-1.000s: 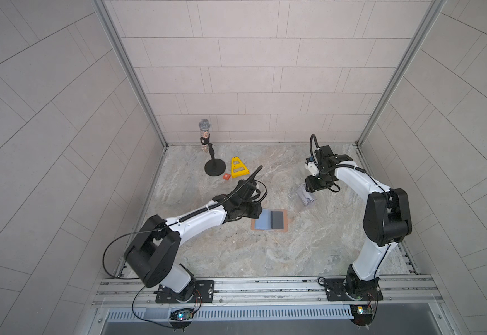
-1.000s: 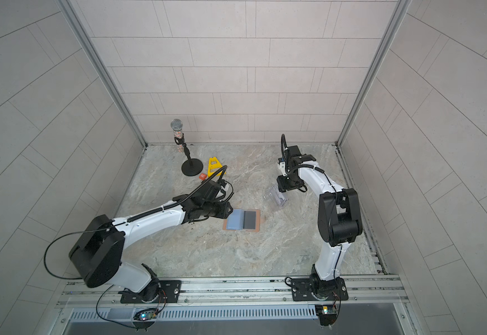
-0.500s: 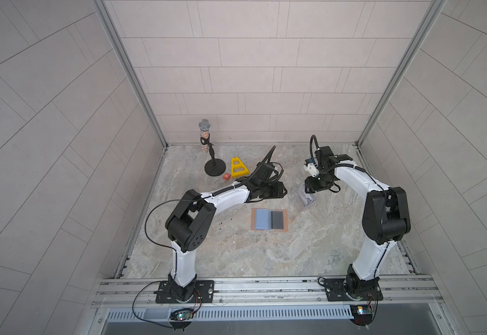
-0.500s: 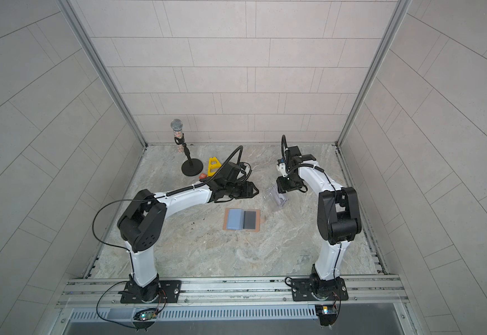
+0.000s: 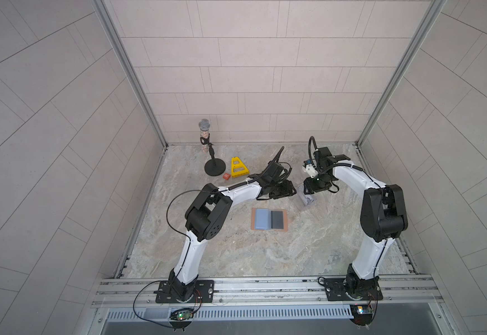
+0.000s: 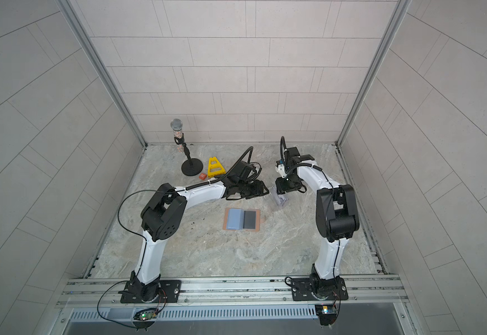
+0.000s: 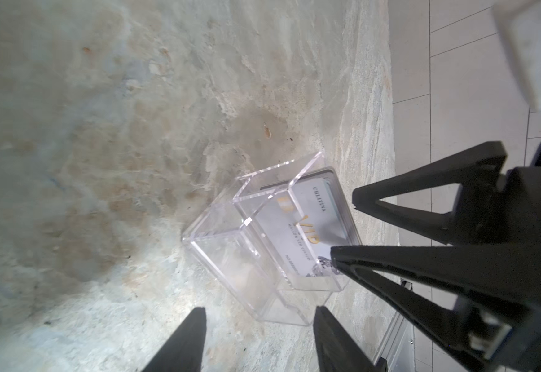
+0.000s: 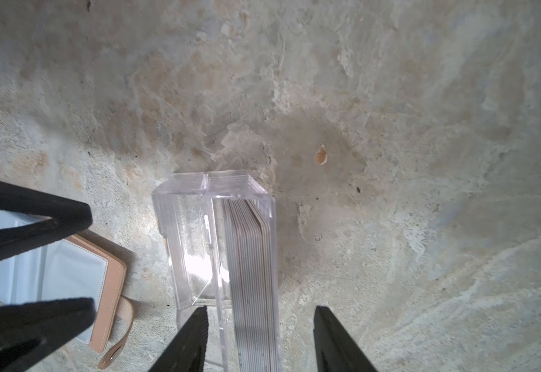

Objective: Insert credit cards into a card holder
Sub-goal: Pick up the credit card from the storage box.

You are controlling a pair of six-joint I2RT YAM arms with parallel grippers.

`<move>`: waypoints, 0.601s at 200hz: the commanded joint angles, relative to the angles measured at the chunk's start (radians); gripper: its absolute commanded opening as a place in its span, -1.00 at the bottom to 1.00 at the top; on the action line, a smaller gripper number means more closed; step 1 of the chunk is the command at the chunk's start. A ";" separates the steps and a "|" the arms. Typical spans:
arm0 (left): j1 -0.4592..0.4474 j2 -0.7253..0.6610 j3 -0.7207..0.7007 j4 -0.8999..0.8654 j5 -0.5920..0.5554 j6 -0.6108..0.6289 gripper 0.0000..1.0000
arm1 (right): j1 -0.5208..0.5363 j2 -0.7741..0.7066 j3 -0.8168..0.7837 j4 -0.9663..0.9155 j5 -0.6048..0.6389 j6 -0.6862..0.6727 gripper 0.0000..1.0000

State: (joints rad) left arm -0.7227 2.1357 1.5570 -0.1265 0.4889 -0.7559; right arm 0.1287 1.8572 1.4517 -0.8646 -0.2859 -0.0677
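- Left pincer (image 7: 259,310) first: its jaws stand wide with nothing between them. A second ago they were narrower, and they have spread as the arm travelled.
- That arm has also moved a long way. A second ago it hung just beside the card holder (image 8: 113,290). Now it has swung toward the back of the table and points at the clear stand (image 7: 227,254).
- Right pincer (image 8: 260,310) has shifted only slightly. Its jaws are apart, poised over the stand on either side of the stack of credit cards (image 7: 308,225), and I see no grip on any of them.
- The card holder lies open and flat on the table, nearer my bases than the stand. No pincer is on it, and its strap tab is splayed out to one side.
- Both top views show a light blue card (image 5: 262,219) and a black card (image 5: 277,219) side by side on its pages. I can't tell how deep they sit in the sleeves.
- I take it the last placement is finished and the next fetch has begun, with most of the stack still waiting in the stand.
- Both pincers now crowd the same small stand, so I'd watch for knocking fingers or tipping it.
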 commanded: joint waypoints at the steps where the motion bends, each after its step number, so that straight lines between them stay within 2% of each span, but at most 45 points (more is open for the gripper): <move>1: -0.006 0.036 0.045 -0.031 0.008 -0.021 0.19 | 0.000 0.019 0.026 -0.016 0.008 -0.012 0.09; 57: -0.011 0.122 0.129 -0.036 0.043 -0.049 0.18 | -0.001 0.039 0.033 -0.025 0.018 -0.014 0.07; 120: -0.012 0.172 0.152 -0.044 0.052 -0.061 0.16 | -0.001 0.063 0.038 -0.028 0.014 -0.015 0.06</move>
State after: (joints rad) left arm -0.7280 2.2944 1.6760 -0.1543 0.5316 -0.8116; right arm 0.1287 1.9060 1.4734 -0.8658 -0.2806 -0.0677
